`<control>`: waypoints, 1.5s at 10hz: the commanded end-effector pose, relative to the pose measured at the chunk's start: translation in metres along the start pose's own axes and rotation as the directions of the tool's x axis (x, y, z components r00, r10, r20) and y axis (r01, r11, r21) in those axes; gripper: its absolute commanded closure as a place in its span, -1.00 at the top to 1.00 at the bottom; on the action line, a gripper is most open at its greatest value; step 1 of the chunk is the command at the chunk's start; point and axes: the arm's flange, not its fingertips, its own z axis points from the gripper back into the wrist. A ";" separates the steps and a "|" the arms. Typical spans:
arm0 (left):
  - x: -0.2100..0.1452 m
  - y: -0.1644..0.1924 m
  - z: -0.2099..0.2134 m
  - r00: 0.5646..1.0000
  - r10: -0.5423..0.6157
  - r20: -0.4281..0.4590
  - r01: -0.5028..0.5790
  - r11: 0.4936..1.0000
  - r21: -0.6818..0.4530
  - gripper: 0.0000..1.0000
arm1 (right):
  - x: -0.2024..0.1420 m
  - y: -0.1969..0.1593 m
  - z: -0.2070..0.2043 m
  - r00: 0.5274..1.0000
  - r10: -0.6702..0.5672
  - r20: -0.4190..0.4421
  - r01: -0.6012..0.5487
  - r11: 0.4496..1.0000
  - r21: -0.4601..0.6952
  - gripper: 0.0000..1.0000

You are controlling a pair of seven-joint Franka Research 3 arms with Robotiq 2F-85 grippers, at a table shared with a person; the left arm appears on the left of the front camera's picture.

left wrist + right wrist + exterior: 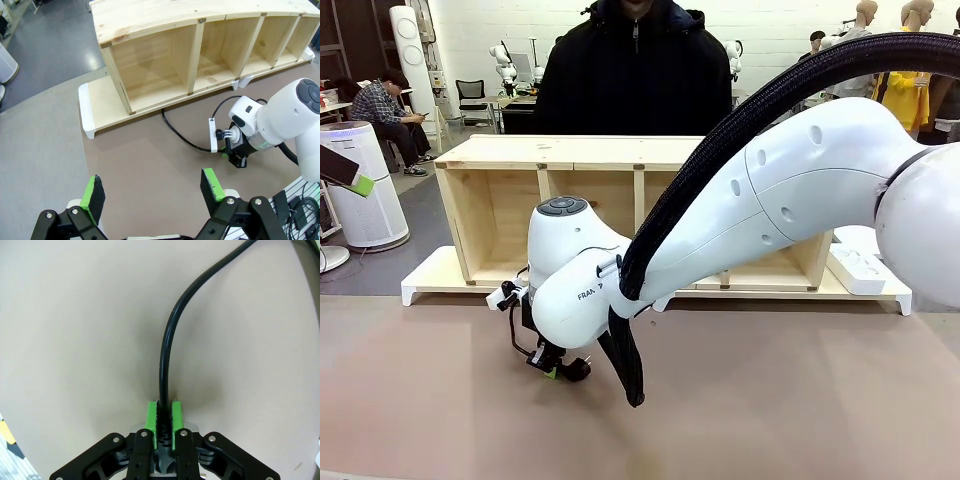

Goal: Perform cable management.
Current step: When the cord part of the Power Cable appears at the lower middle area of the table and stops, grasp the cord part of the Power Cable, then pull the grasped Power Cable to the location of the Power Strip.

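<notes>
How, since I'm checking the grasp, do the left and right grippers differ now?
The left gripper has its fingers wide apart, holding nothing; the right gripper has its fingers shut on the cable. The left gripper hovers high over the table; the right gripper is low at its surface. Both have black fingers with green pads.

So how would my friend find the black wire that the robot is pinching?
Look for the long pale wooden shelf box across the brown table. From its front edge a thin smooth black cable curves over the tabletop into the right gripper, shut on it. It is far thinner than the thick braided black hose on the white arm.
</notes>
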 end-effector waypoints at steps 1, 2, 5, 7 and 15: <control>0.001 0.001 0.000 1.000 0.006 0.005 -0.006 1.000 0.001 1.00 | 0.002 -0.001 -0.003 0.999 -0.032 -0.035 0.032 0.999 0.006 -1.00; 0.001 0.001 0.000 1.000 0.006 0.005 -0.006 1.000 0.001 1.00 | 0.002 -0.001 -0.003 0.999 -0.032 -0.040 0.032 0.999 0.005 -1.00; 0.001 0.001 0.000 1.000 0.006 0.005 -0.006 1.000 0.001 1.00 | 0.000 -0.002 0.000 1.000 -0.010 -0.017 0.010 1.000 0.000 -1.00; 0.001 0.001 0.000 1.000 0.006 0.005 -0.006 1.000 0.001 1.00 | 0.000 -0.002 0.000 1.000 -0.010 -0.017 0.010 1.000 0.000 -1.00; 0.001 0.001 0.000 1.000 0.006 0.005 -0.006 1.000 0.001 1.00 | 0.000 -0.002 0.001 1.000 -0.010 -0.017 0.010 1.000 0.000 -0.73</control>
